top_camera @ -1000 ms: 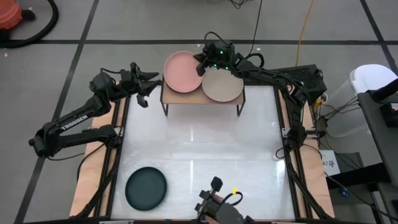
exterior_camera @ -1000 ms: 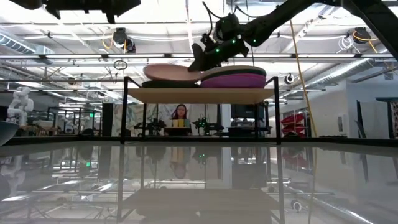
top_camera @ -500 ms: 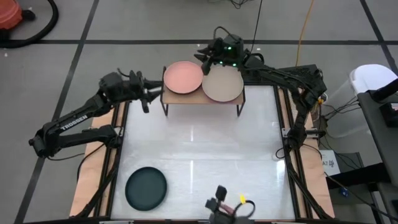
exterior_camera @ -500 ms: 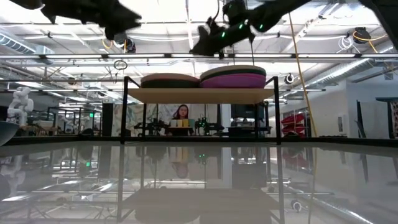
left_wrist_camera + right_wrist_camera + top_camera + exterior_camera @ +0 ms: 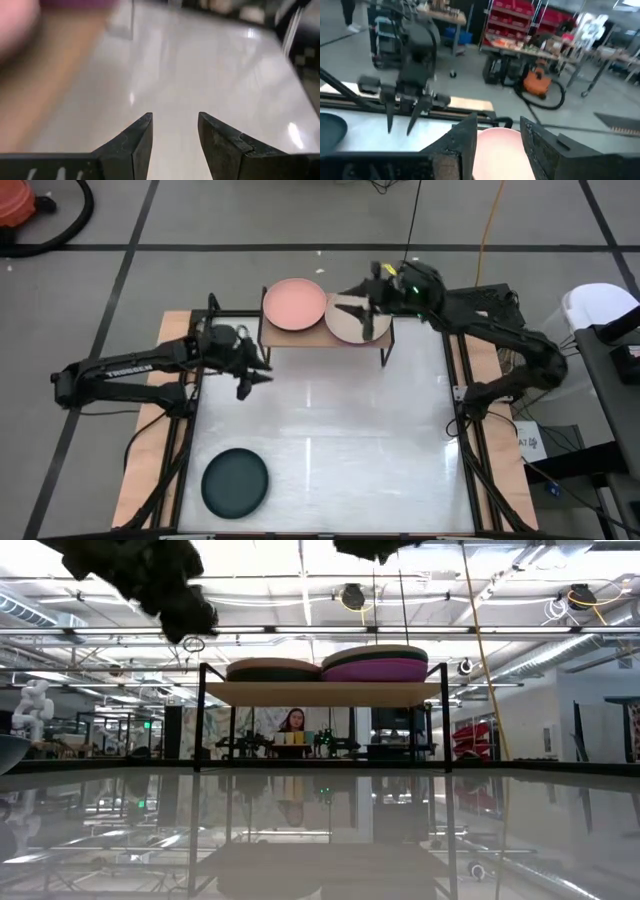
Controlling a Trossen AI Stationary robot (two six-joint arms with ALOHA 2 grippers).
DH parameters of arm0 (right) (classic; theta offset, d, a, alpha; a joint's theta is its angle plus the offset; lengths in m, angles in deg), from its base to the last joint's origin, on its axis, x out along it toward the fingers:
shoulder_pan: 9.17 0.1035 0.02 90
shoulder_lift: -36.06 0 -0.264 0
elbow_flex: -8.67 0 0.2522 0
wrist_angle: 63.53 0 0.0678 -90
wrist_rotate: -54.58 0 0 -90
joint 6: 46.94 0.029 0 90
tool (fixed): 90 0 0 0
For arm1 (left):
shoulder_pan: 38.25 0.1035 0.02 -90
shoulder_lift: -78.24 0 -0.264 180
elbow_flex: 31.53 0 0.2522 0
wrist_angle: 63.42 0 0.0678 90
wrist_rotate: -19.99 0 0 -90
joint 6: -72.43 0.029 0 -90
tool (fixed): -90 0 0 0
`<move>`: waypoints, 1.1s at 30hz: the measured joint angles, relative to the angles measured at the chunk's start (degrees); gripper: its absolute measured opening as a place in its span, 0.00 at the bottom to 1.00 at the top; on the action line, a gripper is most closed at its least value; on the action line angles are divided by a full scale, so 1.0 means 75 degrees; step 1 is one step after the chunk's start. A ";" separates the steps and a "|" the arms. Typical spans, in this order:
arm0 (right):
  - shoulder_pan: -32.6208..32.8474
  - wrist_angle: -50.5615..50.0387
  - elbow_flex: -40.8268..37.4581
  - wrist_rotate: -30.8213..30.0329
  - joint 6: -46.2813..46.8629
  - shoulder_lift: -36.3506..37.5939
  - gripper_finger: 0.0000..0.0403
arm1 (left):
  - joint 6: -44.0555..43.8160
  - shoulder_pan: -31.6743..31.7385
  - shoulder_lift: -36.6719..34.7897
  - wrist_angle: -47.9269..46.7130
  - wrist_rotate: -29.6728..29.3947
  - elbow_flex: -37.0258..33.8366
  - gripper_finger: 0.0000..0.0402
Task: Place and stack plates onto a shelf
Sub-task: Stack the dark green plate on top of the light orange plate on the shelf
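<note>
The shelf [image 5: 322, 340] stands at the table's far middle on black legs. A salmon pink plate [image 5: 294, 304] tops its left stack [image 5: 273, 669]; a beige plate [image 5: 341, 331] tops its right stack [image 5: 375, 664], where dark green and purple plates show beneath. A dark teal plate [image 5: 235, 483] lies flat on the table at the near left. My right gripper [image 5: 358, 313] is open and empty above the beige plate; its wrist view [image 5: 497, 131] looks over the pink plate [image 5: 497, 145]. My left gripper [image 5: 255, 383] is open and empty over the table by the shelf's left legs [image 5: 175, 135].
The white tabletop [image 5: 330, 430] lies bare between the shelf and the dark teal plate. My left arm [image 5: 150, 580] and right arm [image 5: 375, 548] hang high above the shelf in the low view. A person [image 5: 292, 723] shows far behind the shelf.
The salmon pink plate, tilted on the left stack under my right gripper, has dropped flat onto it. My right gripper has come off it, risen and gone toward the table's right, over the beige plate. My left gripper has swung from beyond the far left corner toward the table's middle.
</note>
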 joint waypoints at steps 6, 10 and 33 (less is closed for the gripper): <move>0.0544 0.2557 -0.2438 -0.0153 0.0080 0.1387 0.32 | -0.0185 -0.0455 0.0959 -0.1951 0.0059 0.0000 0.40; 0.0723 0.4424 -0.3784 -0.0165 0.0077 0.1992 0.32 | -0.0073 -0.0941 0.1636 -0.2883 0.0396 0.0000 0.40; 0.0998 0.5007 -0.4706 -0.0172 0.0622 0.2739 0.32 | -0.1173 -0.4278 0.3760 -0.2080 0.0662 0.0000 0.40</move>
